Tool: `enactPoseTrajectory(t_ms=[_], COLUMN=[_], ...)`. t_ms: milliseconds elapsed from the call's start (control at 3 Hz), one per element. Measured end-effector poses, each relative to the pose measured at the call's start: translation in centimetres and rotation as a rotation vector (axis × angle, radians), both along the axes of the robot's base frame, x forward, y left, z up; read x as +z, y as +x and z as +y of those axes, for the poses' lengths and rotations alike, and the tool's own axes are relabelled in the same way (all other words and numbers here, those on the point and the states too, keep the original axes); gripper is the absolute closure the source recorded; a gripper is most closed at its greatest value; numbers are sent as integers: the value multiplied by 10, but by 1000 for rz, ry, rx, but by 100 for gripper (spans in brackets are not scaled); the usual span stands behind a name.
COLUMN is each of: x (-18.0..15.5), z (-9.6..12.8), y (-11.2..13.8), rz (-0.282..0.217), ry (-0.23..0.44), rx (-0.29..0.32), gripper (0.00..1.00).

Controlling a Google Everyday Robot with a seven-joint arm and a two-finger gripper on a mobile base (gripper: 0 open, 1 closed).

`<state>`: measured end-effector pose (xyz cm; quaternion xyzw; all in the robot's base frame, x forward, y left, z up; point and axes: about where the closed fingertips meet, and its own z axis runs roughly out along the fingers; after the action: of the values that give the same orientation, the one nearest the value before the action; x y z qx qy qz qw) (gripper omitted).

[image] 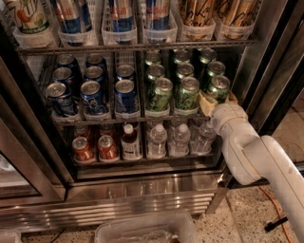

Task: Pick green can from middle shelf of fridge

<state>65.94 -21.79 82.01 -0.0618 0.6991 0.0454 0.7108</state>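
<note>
The fridge (pixel 142 199) stands open in front of me. Its middle shelf (pixel 95 120) holds blue cans on the left and several green cans in three lanes on the right. The front green cans stand at the rail: left (pixel 159 93), middle (pixel 188 92) and right (pixel 219 87). My gripper (pixel 212 101) is at the end of the white arm, at the front of the right lane. It is right against the lower part of the rightmost front green can and hides that part of it.
Blue cans (pixel 126 95) fill the left lanes of the same shelf. Tall cans (pixel 121 14) stand on the rack above. Small red cans (pixel 83 149) and water bottles (pixel 156 140) stand below. The black door frame (pixel 280 61) is close on the right. A clear bin (pixel 142 230) sits on the floor.
</note>
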Motion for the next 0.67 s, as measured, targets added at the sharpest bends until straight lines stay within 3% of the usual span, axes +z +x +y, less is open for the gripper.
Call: enactPoseTrajectory(t_ms=[333, 667], x=[0, 0], z=[0, 0], y=[0, 0], rz=[0, 0], ry=[0, 0], rx=[0, 0], gripper=[91, 100])
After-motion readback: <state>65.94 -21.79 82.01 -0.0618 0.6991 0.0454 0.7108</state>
